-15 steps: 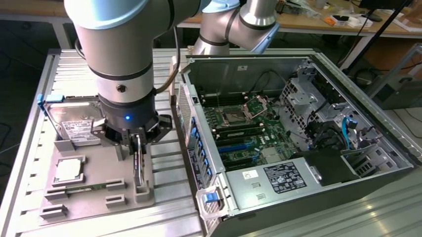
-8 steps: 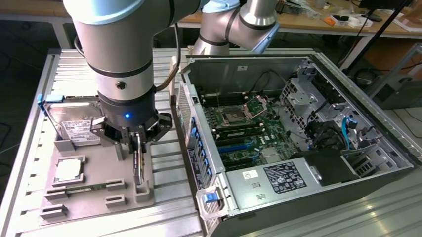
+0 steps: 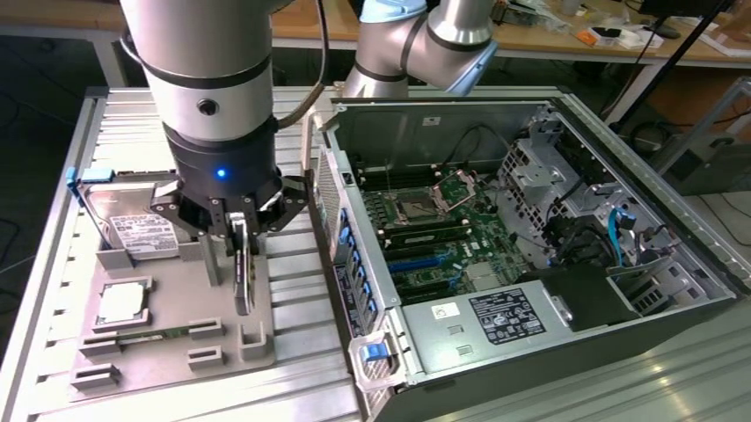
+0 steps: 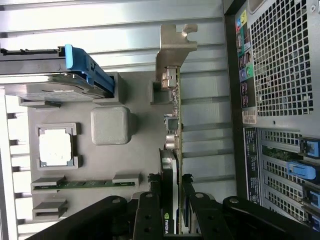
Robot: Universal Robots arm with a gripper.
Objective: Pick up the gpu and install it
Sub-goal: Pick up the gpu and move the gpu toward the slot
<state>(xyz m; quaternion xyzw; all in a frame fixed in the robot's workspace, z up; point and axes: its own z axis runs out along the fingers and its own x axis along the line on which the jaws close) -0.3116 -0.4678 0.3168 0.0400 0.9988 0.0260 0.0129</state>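
Wrist view had us right over the gpu (image 4: 173, 120), held on edge above the gray tray (image 4: 142, 160), with the gripper (image 4: 170, 182) pinched narrow on its top edge. We judged the pick-up step done, the card already lifted. From the exterior view, the open case (image 3: 411, 132) sat at three o'clock; the card, already clear of that tray, was to go there next.

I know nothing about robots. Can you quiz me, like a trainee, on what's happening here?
1. True or false: the black metal computer case is closed up.
2. The thin green circuit-board card with silver end bracket is: A) on edge above the grey plastic tray; B) lying flat; C) inside the case.
3. What does the claw grip?
Key: 1 false; 2 A; 3 the card.
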